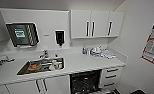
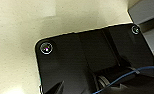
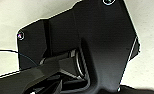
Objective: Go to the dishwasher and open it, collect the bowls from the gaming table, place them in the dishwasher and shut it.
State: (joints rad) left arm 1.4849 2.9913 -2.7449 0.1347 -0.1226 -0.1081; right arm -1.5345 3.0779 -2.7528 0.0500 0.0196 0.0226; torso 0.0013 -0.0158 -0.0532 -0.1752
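My head view is soft and blocky, evenly lit from above, and its wide lens bows the cabinets (image 1: 96, 23) and the counter (image 1: 88, 63) edge. The open dishwasher (image 1: 85, 82) reads as a dark hole with little detail. In both wrist views I get mostly a black part of my own body, with pale floor around it.

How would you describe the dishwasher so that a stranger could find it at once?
Start at the white counter with the steel sink. Below its edge, to the sink's right, is the dishwasher, between white cabinet doors and drawers. It alone shows a dark open interior.
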